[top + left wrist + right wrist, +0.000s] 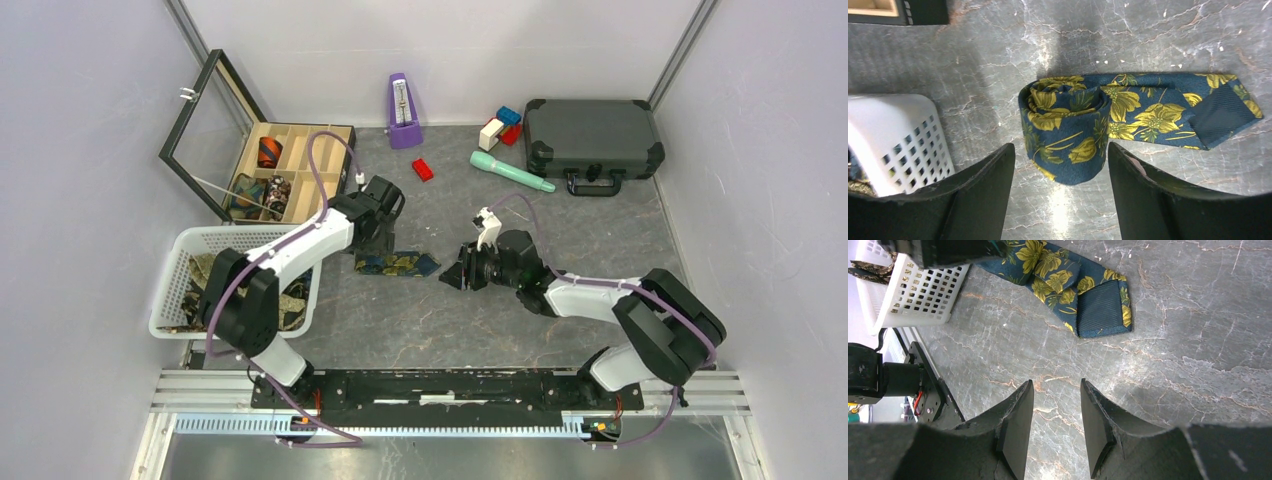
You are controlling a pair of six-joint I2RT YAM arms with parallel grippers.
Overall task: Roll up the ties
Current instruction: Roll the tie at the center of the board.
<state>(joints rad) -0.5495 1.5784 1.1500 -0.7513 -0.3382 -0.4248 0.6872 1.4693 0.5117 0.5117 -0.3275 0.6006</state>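
Necktie (1068, 130): one, navy-yellow floral, half coiled, lying between left claw (1061, 155) jaws, spread apart; right claw (1056, 390) nearby, parted, empty. Grey marbled tabletop (1173, 365), pale walls (450, 40).

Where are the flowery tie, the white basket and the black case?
flowery tie (1068, 130), left wrist view, rolled end.
white basket (893, 120), left wrist view, side wall.
black case (590, 135), top view, lid centre.

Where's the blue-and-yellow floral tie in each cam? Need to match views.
Top external: tie sits left of centre.
Left wrist: tie at centre, rolled end on the left, loose tail running right.
Right wrist: tie at top centre, its folded tip nearest the camera.
Shared landmark: white basket, left of the tie in all three.
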